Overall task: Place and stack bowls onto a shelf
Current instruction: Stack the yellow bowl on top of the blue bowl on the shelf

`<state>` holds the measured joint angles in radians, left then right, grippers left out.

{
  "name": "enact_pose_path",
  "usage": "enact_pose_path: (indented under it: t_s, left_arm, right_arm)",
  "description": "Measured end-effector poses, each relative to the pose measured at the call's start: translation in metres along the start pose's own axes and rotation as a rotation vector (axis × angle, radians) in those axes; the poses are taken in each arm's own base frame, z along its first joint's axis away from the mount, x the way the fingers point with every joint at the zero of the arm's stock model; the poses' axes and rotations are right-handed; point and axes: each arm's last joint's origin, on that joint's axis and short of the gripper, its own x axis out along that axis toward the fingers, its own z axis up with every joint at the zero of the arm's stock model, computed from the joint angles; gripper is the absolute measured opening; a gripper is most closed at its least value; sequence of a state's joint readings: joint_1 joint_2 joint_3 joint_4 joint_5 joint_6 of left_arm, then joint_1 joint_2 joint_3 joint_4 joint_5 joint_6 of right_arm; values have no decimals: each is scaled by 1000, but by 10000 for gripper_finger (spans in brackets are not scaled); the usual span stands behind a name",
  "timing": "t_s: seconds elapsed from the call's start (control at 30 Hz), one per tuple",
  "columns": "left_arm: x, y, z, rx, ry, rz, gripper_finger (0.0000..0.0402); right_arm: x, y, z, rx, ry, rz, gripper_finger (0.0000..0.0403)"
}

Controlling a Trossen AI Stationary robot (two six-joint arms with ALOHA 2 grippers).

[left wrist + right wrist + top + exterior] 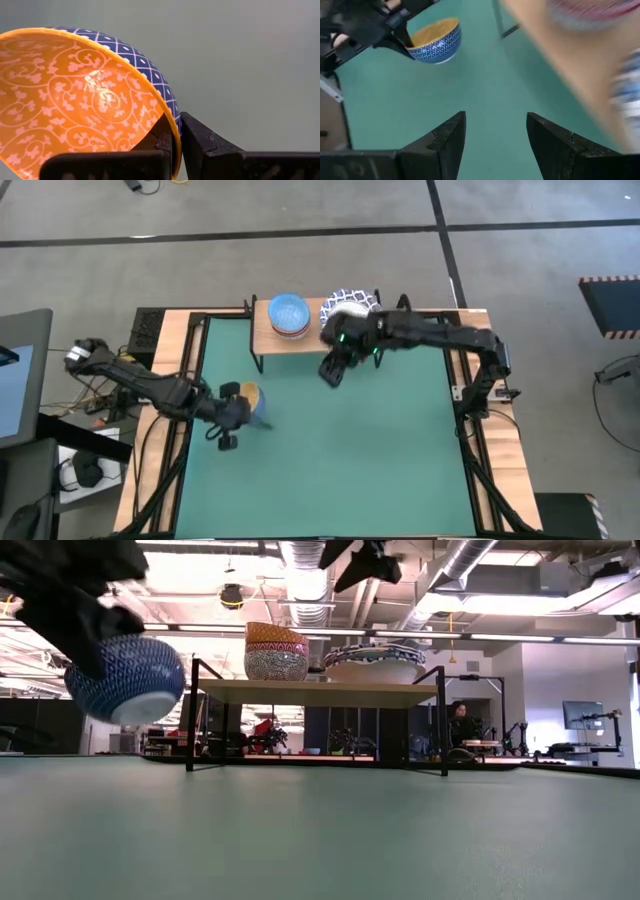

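The left hand [175, 142] was pinched shut on the rim of a small round ceramic bowl, orange with a scroll pattern inside and blue lattice outside [85, 100], holding it clear of the green worktop [340, 450] out on the left side, well apart from the low light-wood shelf on thin black legs [300, 338]. The risk I saw: it was a thin edge-grip on one wall only, so a quick swing could have let the bowl pivot or slip out and drop. Also, the shelf already carried a stack topped by a light blue bowl [288, 313] and a wide white bowl with a blue-patterned rim [350, 304], so coming in low could have clipped the board's edge or knocked that stack. The held bowl was tilted, not level; a round bowl has no real long axis, but its mouth faced up and off to one side. The right hand [495, 145] hovered just in front of the shelf with its fingers partly open, holding nothing.
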<state>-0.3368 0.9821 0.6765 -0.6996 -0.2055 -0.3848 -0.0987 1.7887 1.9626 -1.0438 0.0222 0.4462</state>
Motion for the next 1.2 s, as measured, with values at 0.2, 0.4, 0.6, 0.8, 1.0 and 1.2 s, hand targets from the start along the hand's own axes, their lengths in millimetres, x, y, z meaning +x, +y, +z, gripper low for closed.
enact_pose_path:
  t_s: [0.2, 0.4, 0.6, 0.8, 1.0, 1.2]
  left_arm:
    - [2, -36, -5, 430, -83, -29, 5]
    - [23, -67, -11, 888, -77, -43, 8]
    - [41, -76, -7, 1239, 9, 301, 10]
    - [53, -71, 4, 1425, 76, 372, 10]
    - [65, -65, 11, 1496, 132, 334, 11]
    - [69, -66, 17, 1461, 45, 215, 11]
  right_arm:
    - [38, 36, -28, 48, -21, 122, 234]
    - [59, 68, -51, -181, -127, 255, 234]
    - [72, 71, -57, -12, -110, 230, 234]
    - [98, 60, -54, 78, -80, 200, 234]
    - [118, 49, -55, 88, -12, 182, 234]
    - [147, 47, -69, 58, 94, 161, 234]
